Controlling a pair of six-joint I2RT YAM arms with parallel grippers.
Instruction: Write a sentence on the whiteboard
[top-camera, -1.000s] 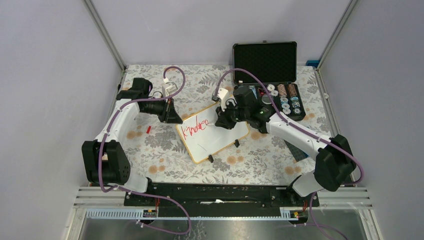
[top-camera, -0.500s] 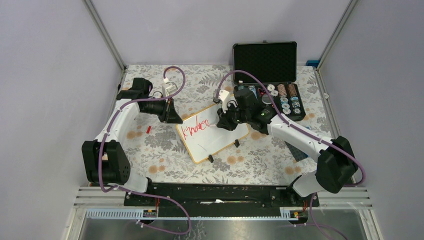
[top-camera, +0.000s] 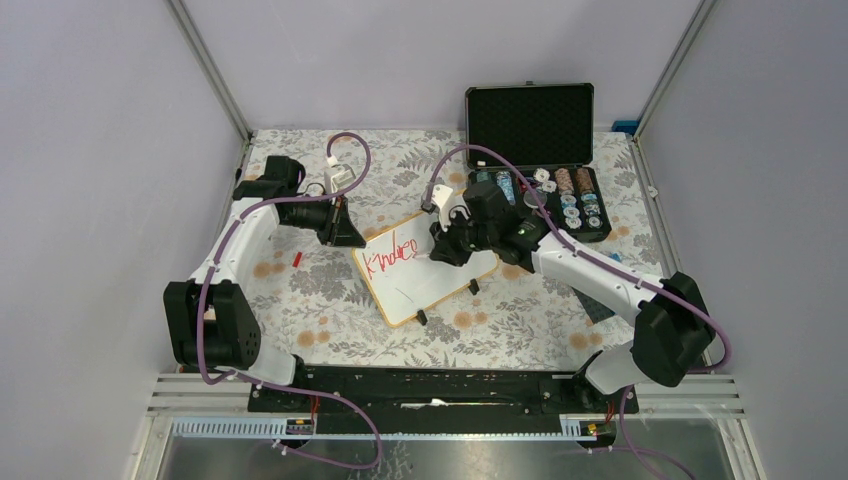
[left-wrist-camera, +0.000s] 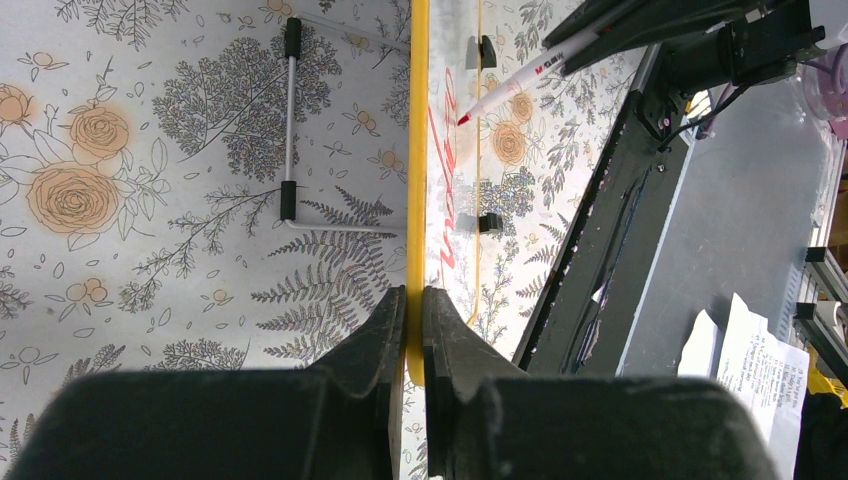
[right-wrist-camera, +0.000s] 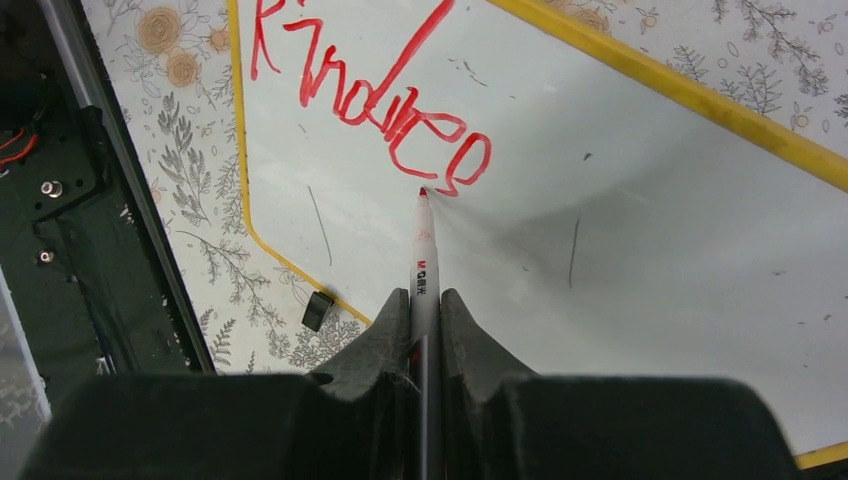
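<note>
Nearest my bases, the flower-patterned bench (top-camera: 300, 300) lies open at lower centre of the top view, with room to swing in. Just beyond it sits the small white whiteboard with a thin yellow rim and little black feet (top-camera: 430, 285), turned askew at centre frame.

I judge it light and stiff, with a slick face, so it would skate under pen pressure unless held. The rim is the only sensible hold, since gripping the face would smear the ink.

My left gripper (left-wrist-camera: 414, 300) is closed down on that rim at the board's upper-left corner and pins it. My right gripper (right-wrist-camera: 425, 300) is closed tight around a slim white marker pen with a red tip (right-wrist-camera: 421, 240). The tip stands at the tail of the last letter, though I cannot tell whether it touches.

The sentence in red handwriting (right-wrist-camera: 380, 110) fills only the board's upper-left part. Blank white stretches to the right and below for the remaining words, but the right rim is near for this line.

Farthest off, at upper right, an open black case of round chips (top-camera: 530, 125) stands close behind my right wrist, so I have little room there.
</note>
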